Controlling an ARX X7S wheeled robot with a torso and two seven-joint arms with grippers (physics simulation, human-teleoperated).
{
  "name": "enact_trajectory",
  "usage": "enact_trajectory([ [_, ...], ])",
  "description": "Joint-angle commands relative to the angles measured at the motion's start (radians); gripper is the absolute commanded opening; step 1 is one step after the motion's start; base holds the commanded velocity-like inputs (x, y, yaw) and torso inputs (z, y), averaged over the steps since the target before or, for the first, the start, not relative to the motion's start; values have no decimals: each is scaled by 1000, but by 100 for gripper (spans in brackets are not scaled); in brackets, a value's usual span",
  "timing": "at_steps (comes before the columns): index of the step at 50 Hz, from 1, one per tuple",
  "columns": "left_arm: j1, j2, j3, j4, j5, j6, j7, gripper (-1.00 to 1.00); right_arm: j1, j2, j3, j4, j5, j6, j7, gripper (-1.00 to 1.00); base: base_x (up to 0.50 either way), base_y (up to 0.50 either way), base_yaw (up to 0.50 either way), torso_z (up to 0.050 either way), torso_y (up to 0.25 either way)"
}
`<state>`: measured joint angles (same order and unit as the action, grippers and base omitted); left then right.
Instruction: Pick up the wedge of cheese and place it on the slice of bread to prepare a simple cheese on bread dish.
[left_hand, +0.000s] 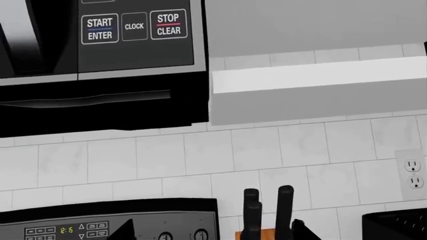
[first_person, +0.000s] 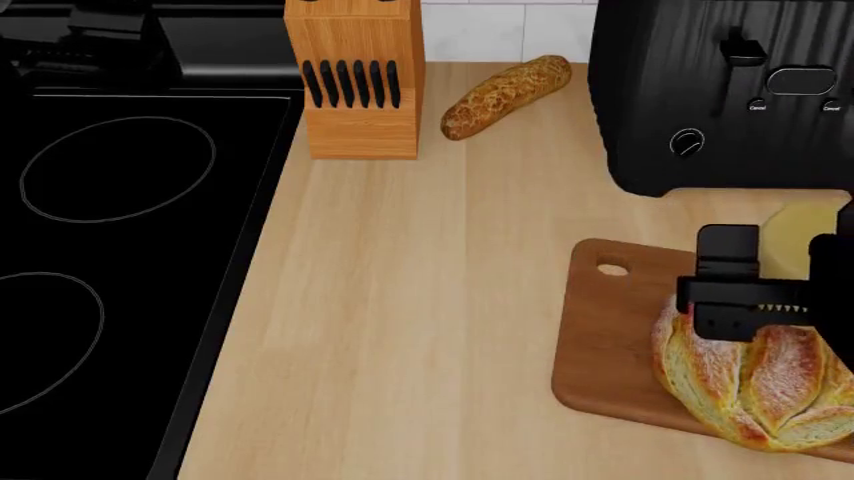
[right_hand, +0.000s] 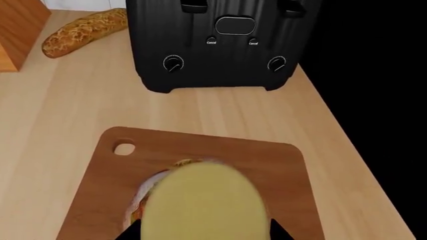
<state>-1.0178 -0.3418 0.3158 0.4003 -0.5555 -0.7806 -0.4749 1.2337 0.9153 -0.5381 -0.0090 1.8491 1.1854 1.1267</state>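
Note:
The pale yellow wedge of cheese (right_hand: 203, 205) sits between the two dark fingertips of my right gripper (right_hand: 205, 235), which is shut on it. It hangs over the slice of bread (first_person: 754, 385), a round crusty loaf on the wooden cutting board (first_person: 607, 340). In the right wrist view the cheese hides nearly all of the loaf; only a sliver of crust (right_hand: 141, 197) shows. In the head view part of the cheese (first_person: 801, 232) shows behind the black right wrist (first_person: 741, 290). My left gripper (left_hand: 213, 236) is held high, facing the wall, open and holding nothing.
A black toaster (first_person: 721, 90) stands just behind the board. A baguette (first_person: 505, 97) and a knife block (first_person: 358, 85) sit at the back of the counter. The black cooktop (first_person: 120, 250) lies to the left. A microwave (left_hand: 100, 45) hangs above the stove panel (left_hand: 107, 222).

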Motion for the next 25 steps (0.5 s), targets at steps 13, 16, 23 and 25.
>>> enact_trajectory([
  [13,-1,-3,4,3,-4,3,-6,100,-14,3,-4,-1,-26,0,-25,-100,0,0,0,0,1],
  [16,0,-4,3,3,-4,6,-7,100,-18,0,-8,-3,-27,-1,-27,-100,0,0,0,0,0],
  [23,1,-5,4,1,-6,9,-5,100,-21,-1,-10,2,-35,-7,-34,-100,0,0,0,0,0],
  [25,0,-5,5,0,-7,9,-5,100,-20,-4,-12,7,-40,-8,-37,-100,0,0,0,0,0],
])
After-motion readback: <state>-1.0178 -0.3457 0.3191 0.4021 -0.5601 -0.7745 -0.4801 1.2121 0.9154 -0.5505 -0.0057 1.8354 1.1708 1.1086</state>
